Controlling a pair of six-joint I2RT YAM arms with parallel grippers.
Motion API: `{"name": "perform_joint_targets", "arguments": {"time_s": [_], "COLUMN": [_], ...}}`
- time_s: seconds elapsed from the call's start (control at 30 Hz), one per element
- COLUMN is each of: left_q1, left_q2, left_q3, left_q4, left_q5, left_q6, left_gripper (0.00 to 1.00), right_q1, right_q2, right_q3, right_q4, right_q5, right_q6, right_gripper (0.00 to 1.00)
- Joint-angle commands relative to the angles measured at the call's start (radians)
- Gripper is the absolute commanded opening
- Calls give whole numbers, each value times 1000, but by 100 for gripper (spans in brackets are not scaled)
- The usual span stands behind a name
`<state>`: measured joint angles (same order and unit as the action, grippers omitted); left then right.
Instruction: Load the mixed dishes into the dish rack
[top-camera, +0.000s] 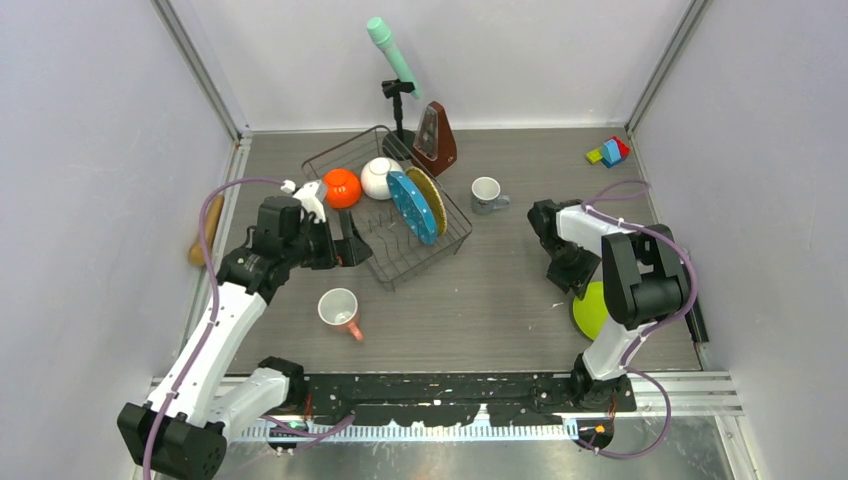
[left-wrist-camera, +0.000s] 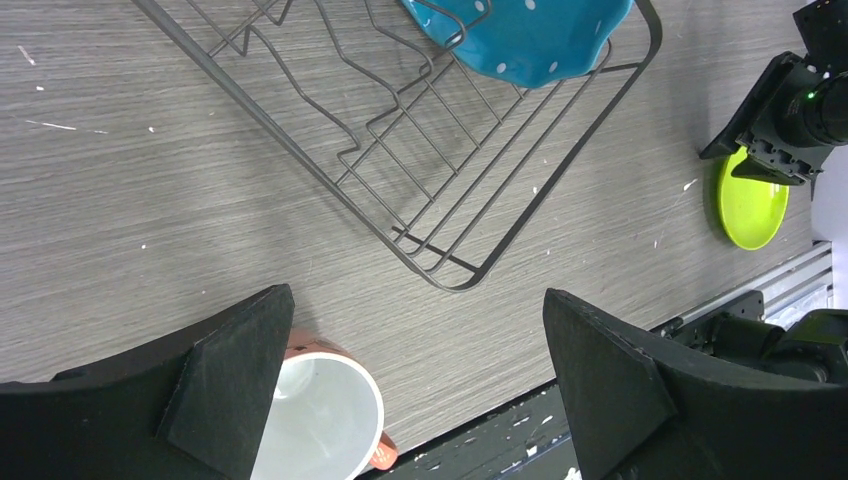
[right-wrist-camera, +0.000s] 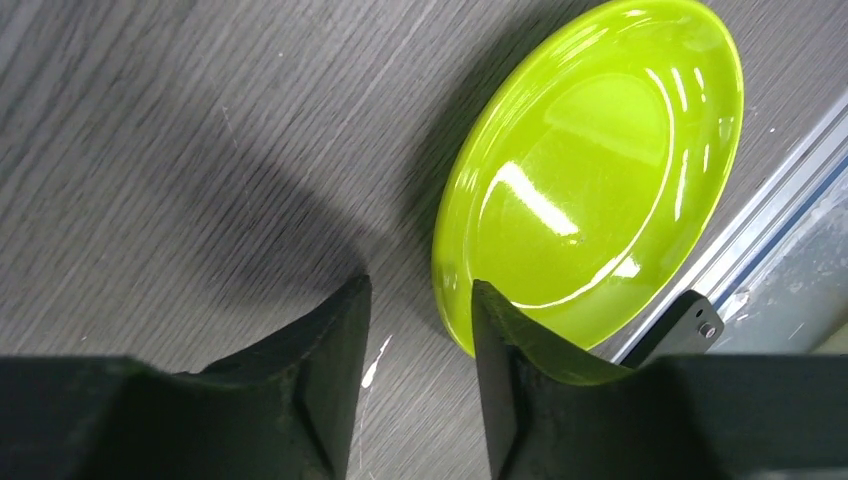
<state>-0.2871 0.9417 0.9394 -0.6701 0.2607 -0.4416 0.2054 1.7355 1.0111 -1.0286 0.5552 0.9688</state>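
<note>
The black wire dish rack (top-camera: 432, 258) holds an orange bowl (top-camera: 342, 187), a white bowl (top-camera: 380, 177), a blue dotted plate (top-camera: 412, 207) and a yellow plate (top-camera: 434, 198) standing on edge. My left gripper (top-camera: 358, 250) (left-wrist-camera: 418, 295) hangs wide open over the table by the rack's near corner (left-wrist-camera: 560, 165), holding nothing. The pink mug (top-camera: 340, 310) (left-wrist-camera: 320, 420) stands upright under its left finger. My right gripper (top-camera: 570, 285) (right-wrist-camera: 420, 285) stands low and narrowed. Its jaws straddle the back left rim of the lime green plate (right-wrist-camera: 590, 170) (top-camera: 590, 308) with a gap still showing. A small grey mug (top-camera: 487, 193) stands right of the rack.
A brown metronome (top-camera: 435, 140) and a teal microphone on a stand (top-camera: 392, 55) stand behind the rack. A wooden rolling pin (top-camera: 195, 248) lies at the left wall. Toy blocks (top-camera: 610, 152) sit at the back right. The lime plate lies close to the table's near right edge.
</note>
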Motion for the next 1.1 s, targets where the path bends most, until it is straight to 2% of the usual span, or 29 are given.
{"name": "perform_joint_targets", "arguments": {"time_s": [0.0, 0.3, 0.43, 0.47, 0.53, 0.67, 0.73, 0.8, 0.93, 1.07], "left_q1": [0, 0, 0, 0, 0, 0, -2, -22, -142, -265], "left_q2": [2, 28, 30, 33, 36, 39, 30, 1, -49, -14], "left_q3": [-3, 19, 12, 13, 16, 23, 17, -9, -33, -31], "left_q4": [29, 9, 10, 7, 1, 20, 85, 181, 336, 443], "left_q5": [-9, -9, -3, -4, -4, 49, 156, 181, 69, -43], "left_q6": [29, 53, 53, 53, 53, 53, 61, 40, 54, 90], "left_gripper": [100, 100, 100, 100, 100, 100, 97, 96, 96, 95], "right_q1": [-12, -18, -26, -30, -32, -32, -32, -32, -31, -25], "right_q2": [35, 12, 8, 3, -33, -153, -192, -216, -282, -363], "right_q3": [-25, -72, -81, -79, -62, 36, 129, 222, 294, 262], "right_q4": [9, -13, -14, -15, -23, -34, -86, -136, -65, 71], "right_q5": [-11, -4, -1, -1, 2, -68, -123, -204, -422, -577], "right_q6": [33, 15, 6, 3, -5, -26, 6, 65, 235, 416], "right_gripper": [45, 34, 18, 6, 1, 0, 0, 0, 0, 0]}}
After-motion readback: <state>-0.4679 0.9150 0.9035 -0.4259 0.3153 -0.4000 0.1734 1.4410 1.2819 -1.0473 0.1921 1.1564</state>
